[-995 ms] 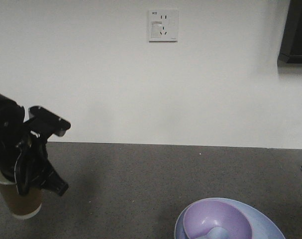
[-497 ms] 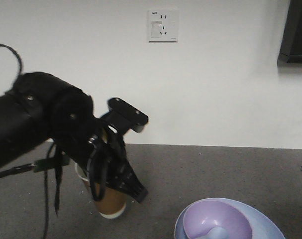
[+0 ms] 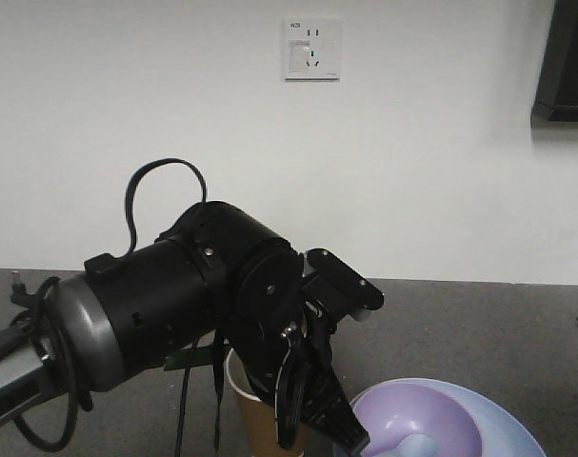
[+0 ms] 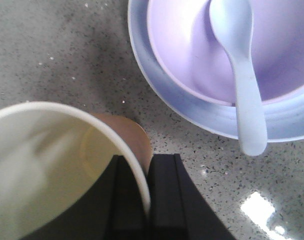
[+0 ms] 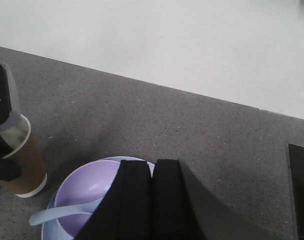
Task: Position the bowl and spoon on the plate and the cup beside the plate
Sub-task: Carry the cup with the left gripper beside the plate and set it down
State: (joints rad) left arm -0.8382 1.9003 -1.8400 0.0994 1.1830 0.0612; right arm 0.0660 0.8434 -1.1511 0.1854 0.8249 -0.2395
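Note:
The brown paper cup [image 4: 51, 165] is held tilted just left of the pale blue plate [image 4: 192, 107]. My left gripper [image 4: 147, 162] is shut on the cup's white rim, one finger inside and one outside. The lavender bowl [image 4: 192, 55] sits on the plate. The white spoon [image 4: 242, 75] lies in the bowl, its handle reaching over the plate's rim. In the front view the left arm's gripper [image 3: 298, 409] holds the cup [image 3: 255, 424] beside the bowl [image 3: 417, 419]. My right gripper [image 5: 153, 165] is shut and empty, held high and away from the bowl [image 5: 86, 192].
The dark speckled counter [image 3: 460, 324] ends at a white wall with a socket [image 3: 312, 48]. A dark object [image 3: 565, 62] hangs at the upper right. A black edge [image 5: 299, 185] shows at the counter's right side.
The left arm has carried the cup from the far left of the counter rightward, up to the plate's left side. The bowl, spoon and plate have not moved.

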